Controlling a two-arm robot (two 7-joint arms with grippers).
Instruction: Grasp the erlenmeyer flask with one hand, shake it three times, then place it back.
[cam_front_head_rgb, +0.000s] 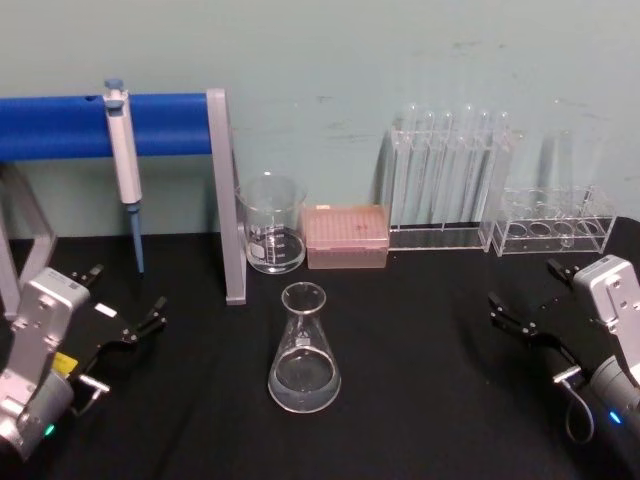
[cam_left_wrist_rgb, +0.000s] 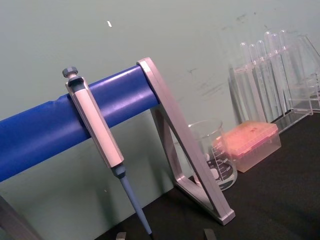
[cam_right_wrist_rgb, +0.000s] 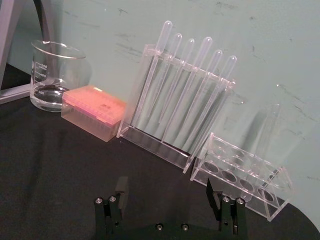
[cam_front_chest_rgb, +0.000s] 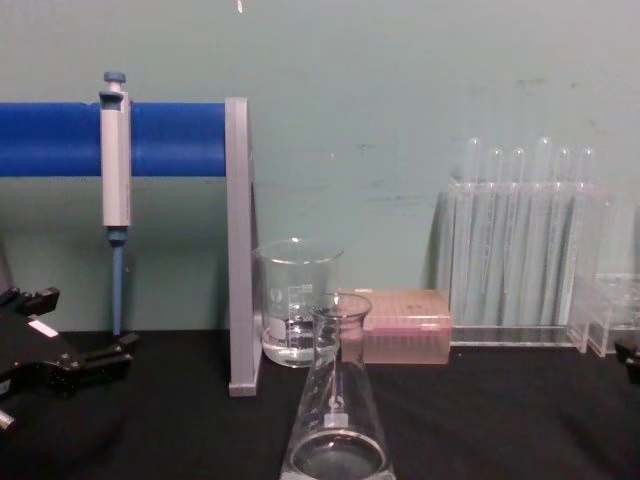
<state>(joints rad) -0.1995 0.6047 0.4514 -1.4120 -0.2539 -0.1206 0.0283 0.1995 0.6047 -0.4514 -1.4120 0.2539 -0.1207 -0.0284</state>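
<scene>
Well left of right hand: flask.

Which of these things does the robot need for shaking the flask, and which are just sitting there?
For the job:
erlenmeyer flask
left gripper and right gripper, both open, one on each side of it

Just lying about:
beaker
pink box
pipette on the blue stand
test tubes
small clear rack

A clear, glossy glass erlenmeyer flask sits on the matt black table. The upright post is smooth grey metal.
</scene>
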